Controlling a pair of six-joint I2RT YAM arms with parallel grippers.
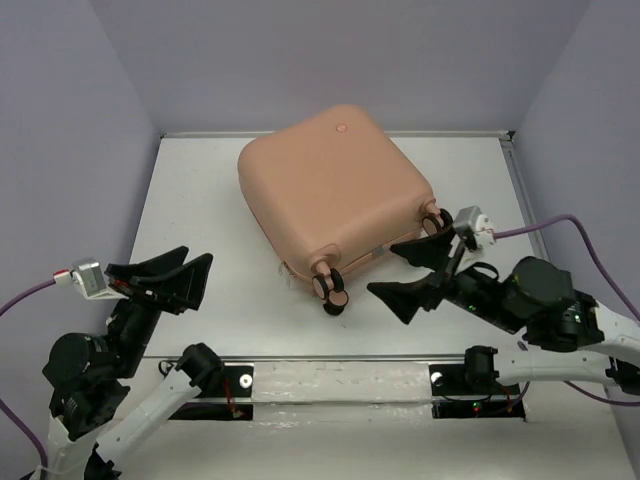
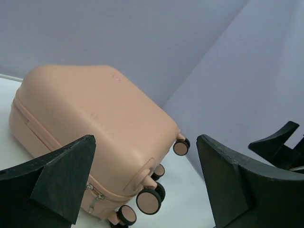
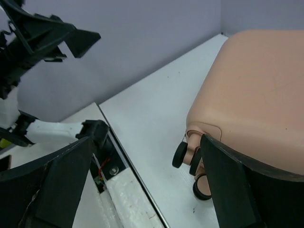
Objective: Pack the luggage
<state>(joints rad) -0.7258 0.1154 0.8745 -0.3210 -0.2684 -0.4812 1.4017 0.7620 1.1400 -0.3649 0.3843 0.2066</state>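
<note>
The salmon-pink luggage (image 1: pixel 330 185) lies flat and closed in the middle of the white table (image 1: pixel 200 190), its caster wheels (image 1: pixel 332 290) pointing toward the near edge. It also shows in the left wrist view (image 2: pixel 95 123) and in the right wrist view (image 3: pixel 256 90). Its zipper pull (image 2: pixel 94 202) hangs at the near seam. My left gripper (image 1: pixel 170 275) is open and empty, left of the suitcase. My right gripper (image 1: pixel 415 270) is open and empty, just right of the wheels. No black lining shows.
Lilac walls enclose the table on three sides. The arm bases and mounting plates (image 1: pixel 340 385) line the near edge. Purple cables (image 1: pixel 560 225) trail from both wrists. The left arm (image 3: pixel 38 33) shows in the right wrist view.
</note>
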